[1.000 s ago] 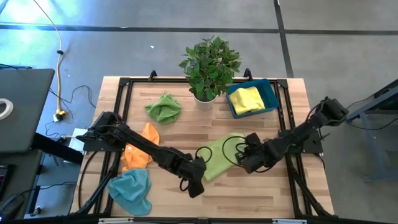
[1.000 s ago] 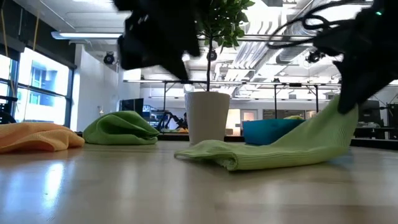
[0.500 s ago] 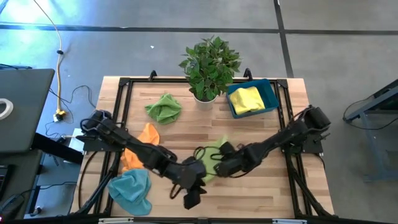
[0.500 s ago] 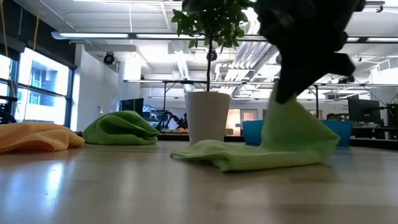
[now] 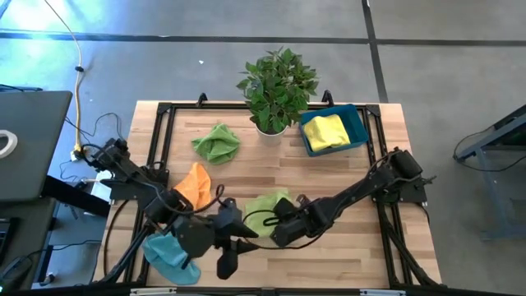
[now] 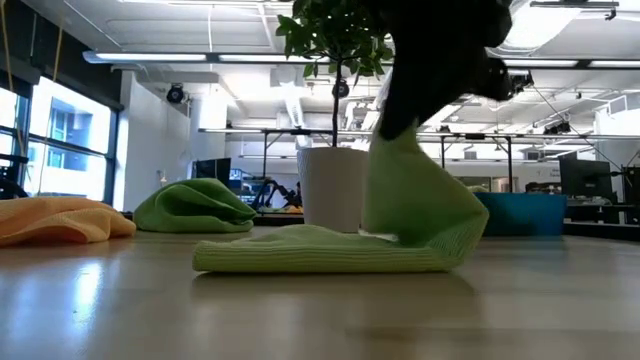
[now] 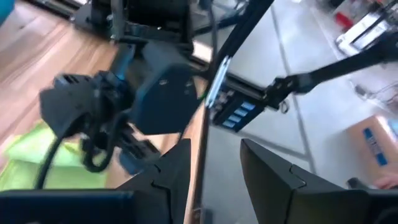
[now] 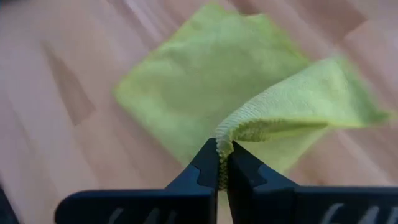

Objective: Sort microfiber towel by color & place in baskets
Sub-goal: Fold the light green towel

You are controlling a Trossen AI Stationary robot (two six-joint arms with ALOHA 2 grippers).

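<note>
On the wooden slatted bench (image 5: 345, 173), the lime-green microfiber towel (image 5: 265, 210) is seen lying near the middle front, folded over itself, its long axis running roughly left to right. One raised edge is pinched by the right claw (image 8: 222, 163), pressed together on the hem, while the left claw (image 7: 214, 163) is held spread and empty nearby. With so thin a pinch, the cloth could be dropped before the shallow dark teal-blue rectangular plastic basket (image 5: 358, 125) is reached.

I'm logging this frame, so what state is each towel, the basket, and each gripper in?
Lime towel: flat on table, one edge lifted and folded over.
Right gripper: shut on lime towel.
Left gripper: open, empty, near table's front edge.
Dark green towel: crumpled on table.
Orange towel: crumpled on table.
Blue towel: crumpled on table.
Yellow towel: in basket.
Basket: upright, holds yellow towel.
</note>
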